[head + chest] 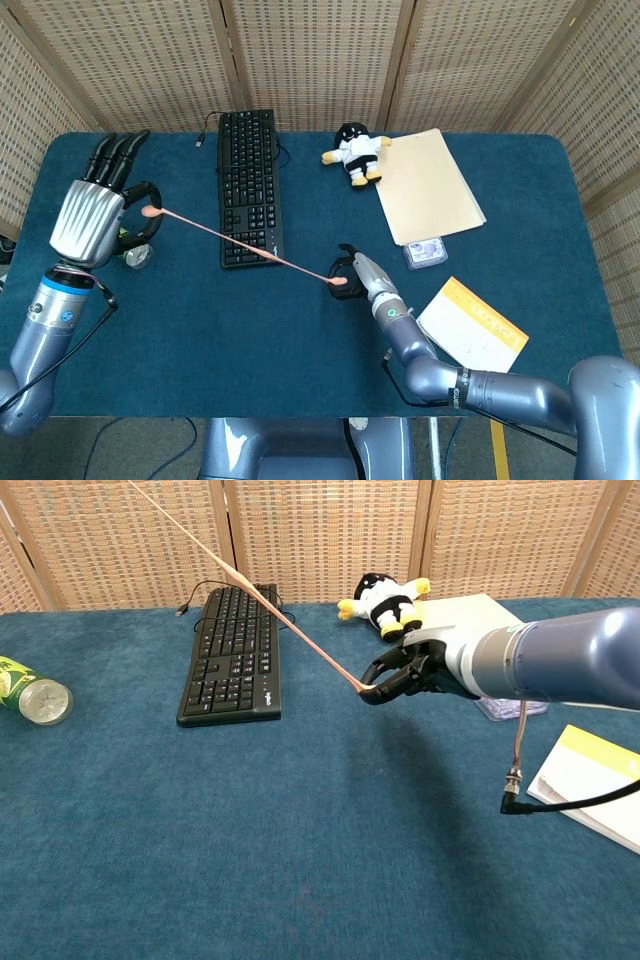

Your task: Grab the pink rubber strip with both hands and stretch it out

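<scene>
The pink rubber strip (240,246) runs taut as a thin line across the black keyboard (249,185). My left hand (100,200) holds its left end above the table's left side, fingers pointing away. My right hand (357,275) pinches the other end near the table's middle. In the chest view the pink rubber strip (262,605) rises from my right hand (412,670) up to the top left edge, and my left hand is out of frame.
A plush toy (355,152) lies beside a manila folder (428,185). A small clear box (425,252) and a yellow-white booklet (472,325) sit on the right. A green bottle (30,693) lies on its side at the left, under my left hand.
</scene>
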Robot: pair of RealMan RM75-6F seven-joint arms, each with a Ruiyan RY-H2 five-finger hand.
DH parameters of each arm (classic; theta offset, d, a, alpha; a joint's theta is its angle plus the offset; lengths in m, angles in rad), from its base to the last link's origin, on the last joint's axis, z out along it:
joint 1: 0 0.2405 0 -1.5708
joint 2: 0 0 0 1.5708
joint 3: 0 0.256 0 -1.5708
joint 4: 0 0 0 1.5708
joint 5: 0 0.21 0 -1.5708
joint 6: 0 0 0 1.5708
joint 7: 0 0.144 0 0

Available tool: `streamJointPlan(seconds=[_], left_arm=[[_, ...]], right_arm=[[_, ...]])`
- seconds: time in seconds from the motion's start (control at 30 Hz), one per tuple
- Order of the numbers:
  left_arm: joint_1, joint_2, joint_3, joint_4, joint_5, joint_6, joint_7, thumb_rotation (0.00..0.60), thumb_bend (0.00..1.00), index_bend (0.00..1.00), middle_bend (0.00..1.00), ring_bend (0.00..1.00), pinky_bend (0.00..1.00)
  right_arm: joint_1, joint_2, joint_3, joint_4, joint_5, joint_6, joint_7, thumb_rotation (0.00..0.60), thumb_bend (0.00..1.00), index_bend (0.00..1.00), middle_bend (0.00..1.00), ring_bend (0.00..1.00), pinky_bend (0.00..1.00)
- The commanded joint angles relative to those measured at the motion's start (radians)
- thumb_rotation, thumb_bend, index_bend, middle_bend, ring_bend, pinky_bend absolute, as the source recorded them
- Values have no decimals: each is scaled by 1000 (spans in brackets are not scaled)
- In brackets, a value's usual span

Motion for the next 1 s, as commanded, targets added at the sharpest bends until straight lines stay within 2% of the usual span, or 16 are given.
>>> streamJointPlan(seconds=[0.03, 0.3, 0.5, 1.0], left_arm=[[15, 28, -17, 16, -25, 7, -35, 600, 450, 853, 0, 0, 0], [52, 99, -42, 110, -88, 1, -144, 600, 450, 857, 0, 0, 0], [79, 124, -40, 207, -119, -15, -225, 600, 450, 857, 0, 0, 0], [94, 80, -9, 399, -147, -73, -330, 600, 450, 857, 0, 0, 0]], right_arm=[[-7, 11, 0, -1, 0, -2, 0, 600, 589, 773, 135, 0, 0], [-45, 82, -1, -4, -5, -11, 7, 600, 590, 774, 135, 0, 0], [-81, 158, 2, -15, -19, -21, 20, 600, 590, 774, 135, 0, 0], [-176, 315, 3, -18, -60, -72, 87, 600, 590, 774, 136, 0, 0]])
